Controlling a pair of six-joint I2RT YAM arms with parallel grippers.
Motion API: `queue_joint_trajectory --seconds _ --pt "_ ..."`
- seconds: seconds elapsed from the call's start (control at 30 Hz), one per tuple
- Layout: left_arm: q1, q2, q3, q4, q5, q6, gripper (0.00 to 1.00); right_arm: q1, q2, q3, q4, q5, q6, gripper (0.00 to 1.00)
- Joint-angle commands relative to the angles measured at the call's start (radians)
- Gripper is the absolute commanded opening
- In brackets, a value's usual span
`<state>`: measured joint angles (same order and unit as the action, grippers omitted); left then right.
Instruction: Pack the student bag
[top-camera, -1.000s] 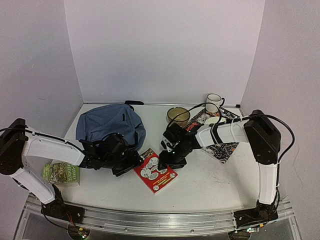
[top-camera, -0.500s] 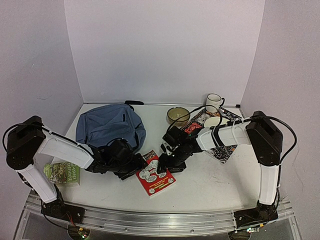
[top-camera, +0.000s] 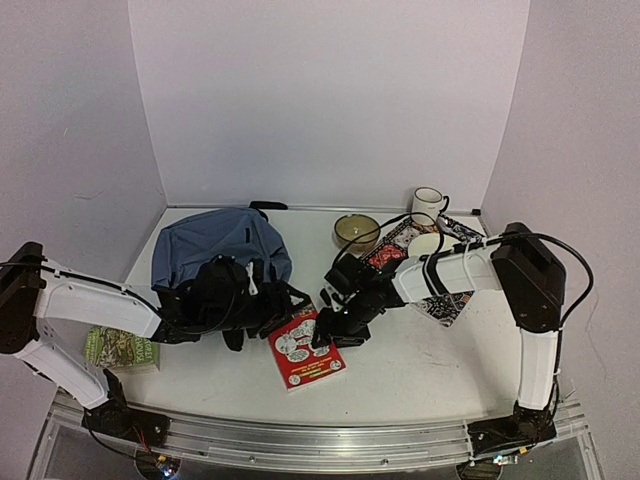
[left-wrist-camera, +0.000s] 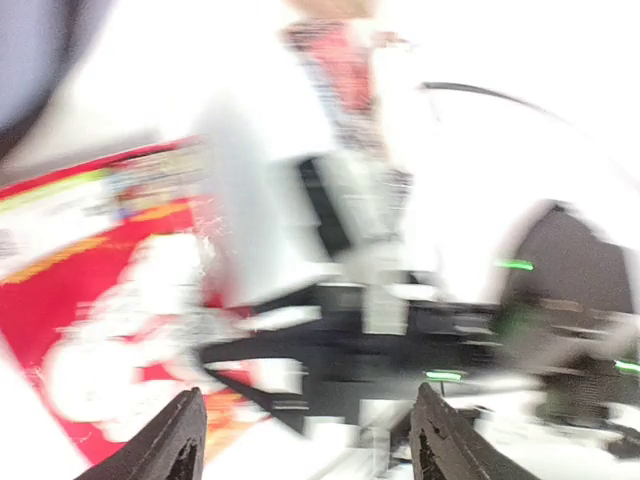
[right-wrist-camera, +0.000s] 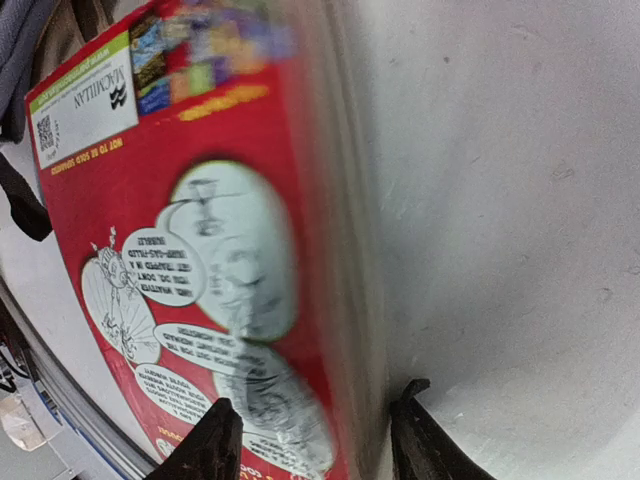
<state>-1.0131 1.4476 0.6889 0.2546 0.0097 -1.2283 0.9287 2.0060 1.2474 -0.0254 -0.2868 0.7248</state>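
Note:
The slate-blue student bag (top-camera: 215, 248) lies at the back left of the table. A red comic-covered book (top-camera: 305, 348) lies flat in front of it and fills the left of the right wrist view (right-wrist-camera: 190, 250). My right gripper (top-camera: 326, 334) sits at the book's right edge. Its jaws are apart and straddle that edge (right-wrist-camera: 312, 438), one finger over the cover and the other on the table. My left gripper (top-camera: 272, 308) is open and empty at the bag's front, just left of the book. Its view is blurred (left-wrist-camera: 305, 440); the book (left-wrist-camera: 90, 300) shows there at the left.
A green book (top-camera: 120, 348) lies at the front left under the left arm. At the back right are an olive bowl (top-camera: 356, 232), a white mug (top-camera: 428, 205) and a patterned mat (top-camera: 445, 298) with a white object (top-camera: 428, 242) on it.
The left gripper has drawn back from the book and risen toward the bag. The red book has slid and turned a little toward the front, and the right gripper has moved with it.

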Motion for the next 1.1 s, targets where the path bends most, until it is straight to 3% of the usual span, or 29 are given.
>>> queue_joint_trajectory --seconds 0.0,0.27,0.33,0.43,0.6,0.67,0.9,1.07 --pt "-0.016 -0.039 -0.042 0.238 0.072 -0.004 0.68 0.021 -0.001 -0.023 0.02 -0.06 0.024 0.51" --pt "-0.018 -0.013 -0.091 0.31 0.067 0.002 0.64 0.02 0.001 -0.01 0.08 -0.081 0.053 0.51" --pt "-0.017 -0.038 -0.121 0.302 0.026 0.003 0.72 0.021 -0.006 -0.015 0.072 -0.051 0.06 0.51" --pt "-0.011 -0.103 -0.159 0.211 -0.069 -0.002 0.78 0.02 -0.021 -0.024 0.05 -0.014 0.065 0.51" --pt "-0.007 -0.15 -0.125 -0.133 -0.199 0.017 0.86 0.02 -0.037 -0.019 0.027 0.036 0.056 0.53" --pt "-0.002 -0.16 -0.14 -0.177 -0.229 0.017 0.87 0.02 -0.03 -0.007 0.018 0.039 0.05 0.53" --pt "0.041 -0.085 -0.166 -0.101 -0.168 0.039 0.86 0.02 0.003 0.029 -0.001 0.03 0.039 0.52" --pt "0.065 0.039 -0.113 -0.073 -0.123 0.078 0.8 0.021 0.018 0.036 -0.001 0.021 0.037 0.52"
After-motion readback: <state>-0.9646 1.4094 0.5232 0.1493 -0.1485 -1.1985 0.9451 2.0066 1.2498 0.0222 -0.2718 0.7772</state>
